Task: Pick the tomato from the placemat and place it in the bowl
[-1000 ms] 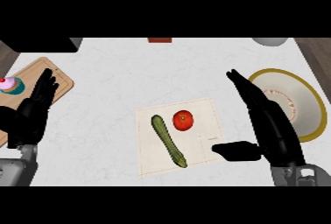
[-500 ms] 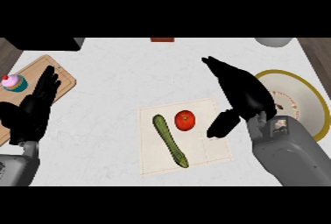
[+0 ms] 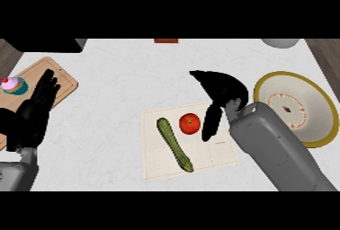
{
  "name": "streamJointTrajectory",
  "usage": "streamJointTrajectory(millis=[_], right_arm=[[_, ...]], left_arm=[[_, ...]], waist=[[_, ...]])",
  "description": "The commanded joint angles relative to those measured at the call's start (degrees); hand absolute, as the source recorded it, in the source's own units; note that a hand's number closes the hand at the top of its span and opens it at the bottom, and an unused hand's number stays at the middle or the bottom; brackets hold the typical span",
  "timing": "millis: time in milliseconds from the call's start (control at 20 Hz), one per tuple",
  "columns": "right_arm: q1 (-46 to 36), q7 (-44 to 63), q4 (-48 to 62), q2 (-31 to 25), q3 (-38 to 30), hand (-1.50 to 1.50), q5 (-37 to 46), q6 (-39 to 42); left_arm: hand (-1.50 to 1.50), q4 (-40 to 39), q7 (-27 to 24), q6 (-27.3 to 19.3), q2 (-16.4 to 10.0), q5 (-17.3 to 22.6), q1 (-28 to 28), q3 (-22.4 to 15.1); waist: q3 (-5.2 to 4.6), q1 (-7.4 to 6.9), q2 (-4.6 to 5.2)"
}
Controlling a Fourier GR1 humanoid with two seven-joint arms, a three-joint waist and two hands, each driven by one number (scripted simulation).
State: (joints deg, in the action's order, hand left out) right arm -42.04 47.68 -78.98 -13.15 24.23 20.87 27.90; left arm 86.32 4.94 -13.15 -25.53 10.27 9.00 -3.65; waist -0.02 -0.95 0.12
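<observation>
Resting well left of the placemat (image 3: 216, 157), the left hand (image 3: 32, 119) has straight, relaxed fingers pointing up and holds nothing. On the placemat a green cucumber (image 3: 174, 144) lies lengthwise along the left half. The tomato (image 3: 190, 123) sits just right of the cucumber's far end, near the mat's far edge. The right hand (image 3: 220, 89) hangs over the mat's far right part. Its thumb is spread away from its bent fingers and points down just right of the tomato; I cannot tell whether it touches. Right of the mat sits the yellow-rimmed bowl (image 3: 309, 123). Far left of the mat, a wooden cutting board (image 3: 63, 83) carries a cupcake (image 3: 11, 84).
</observation>
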Motion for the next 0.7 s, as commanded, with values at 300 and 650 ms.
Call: streamJointTrajectory(millis=[300,650], right_arm=[[-2.3,1.6,10.9,5.1,1.5,-1.50,3.4,6.9],[-1.5,-6.9,11.2,4.9,3.8,-1.50,15.2,-1.0]], left_arm=[[0.00,-0.8,-0.8,-0.6,3.6,-3.4,-0.9,0.0],[0.00,2.8,0.9,3.3,2.2,-1.9,-2.8,3.1]], waist=[[0.01,0.65,-0.08],[0.02,0.46,-0.12]])
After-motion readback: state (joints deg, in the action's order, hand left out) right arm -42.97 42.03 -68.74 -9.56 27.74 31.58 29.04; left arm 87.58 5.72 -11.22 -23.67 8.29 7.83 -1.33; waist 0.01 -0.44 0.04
